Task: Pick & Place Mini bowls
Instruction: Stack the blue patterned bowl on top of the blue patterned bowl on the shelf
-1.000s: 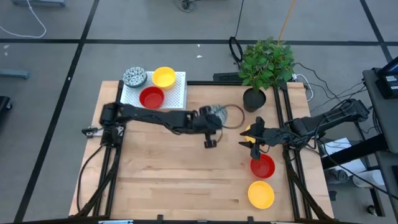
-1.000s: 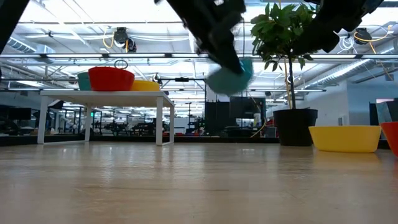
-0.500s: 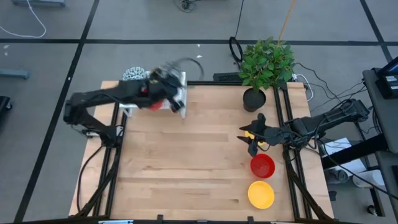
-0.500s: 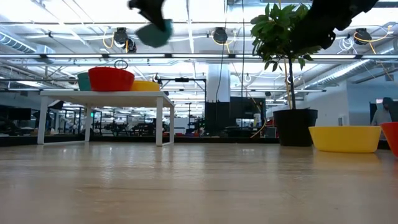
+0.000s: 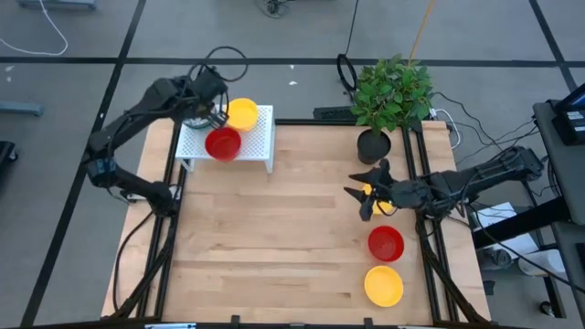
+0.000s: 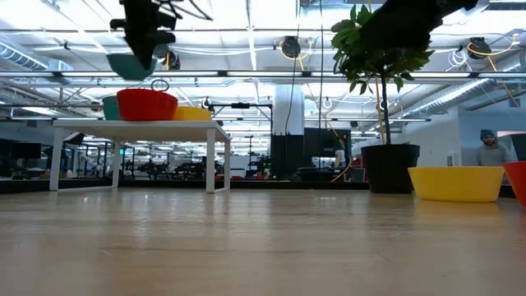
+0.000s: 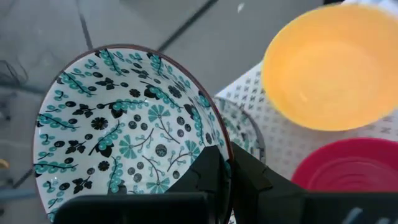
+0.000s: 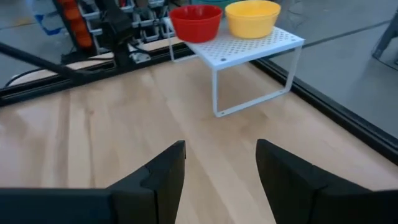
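My left gripper (image 5: pixel 208 108) is shut on a white mini bowl with a teal flower pattern (image 7: pixel 118 130), held over the far left corner of the white perforated rack (image 5: pixel 260 137). Under it, on the rack, sits another patterned bowl (image 7: pixel 245 134), mostly hidden. A yellow bowl (image 5: pixel 242 113) and a red bowl (image 5: pixel 222 144) also rest on the rack. Near the table's right edge my right gripper (image 5: pixel 364 196) hangs open and holds nothing, above a partly hidden yellow bowl (image 5: pixel 366 191). A red bowl (image 5: pixel 386 244) and a yellow bowl (image 5: pixel 384 285) stand on the table closer to the front. My left gripper holds the patterned bowl by its rim (image 7: pixel 219 140), one finger (image 7: pixel 208 171) inside the bowl and the other (image 7: pixel 252 180) outside its wall. The fingers slant downward. The bowl is lifted clear above the rack (image 6: pixel 131 64), tilted, with its opening toward the wrist camera.
A black pot with a leafy plant (image 5: pixel 373 144) stands at the table's far right. The middle and near left of the wooden table (image 5: pixel 265 247) are bare wood. A person (image 6: pixel 491 148) shows in the room behind.
My left gripper has swung from the table's middle toward the far left corner and risen, turning its wrist, with the patterned bowl carried clear of the table until it hangs above the rack. My right gripper has tipped a little and moved slightly up and toward the back.
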{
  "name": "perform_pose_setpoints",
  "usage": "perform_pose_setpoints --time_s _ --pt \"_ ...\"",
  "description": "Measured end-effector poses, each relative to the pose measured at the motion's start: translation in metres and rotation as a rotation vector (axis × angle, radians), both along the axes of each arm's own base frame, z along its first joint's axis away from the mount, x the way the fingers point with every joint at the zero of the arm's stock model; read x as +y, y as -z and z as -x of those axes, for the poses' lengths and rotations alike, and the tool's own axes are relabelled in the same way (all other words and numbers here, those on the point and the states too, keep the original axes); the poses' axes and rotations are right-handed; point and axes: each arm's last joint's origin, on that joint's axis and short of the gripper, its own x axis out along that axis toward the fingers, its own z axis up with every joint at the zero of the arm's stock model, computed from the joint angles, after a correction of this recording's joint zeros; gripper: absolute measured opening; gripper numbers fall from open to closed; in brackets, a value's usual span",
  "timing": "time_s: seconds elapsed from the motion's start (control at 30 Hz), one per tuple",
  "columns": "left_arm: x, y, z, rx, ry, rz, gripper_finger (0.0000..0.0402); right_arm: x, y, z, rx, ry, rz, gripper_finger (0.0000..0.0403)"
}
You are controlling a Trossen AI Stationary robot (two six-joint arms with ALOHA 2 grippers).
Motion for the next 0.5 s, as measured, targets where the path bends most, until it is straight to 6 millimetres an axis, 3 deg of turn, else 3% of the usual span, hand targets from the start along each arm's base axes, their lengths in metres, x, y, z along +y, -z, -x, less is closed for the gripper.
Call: perform_pose_setpoints --time_s 0.23,0.5 --pt "0.025 0.012 0.012 -0.052 -0.086 0.154 0.0016 -0.008 0.004 -0.007 0.015 0.053 -0.007 0.0187" --pt "0.039 0.028 0.004 -0.017 -0.092 0.240 0.0016 -0.008 0.014 -0.017 0.058 0.070 -0.009 0.0187"
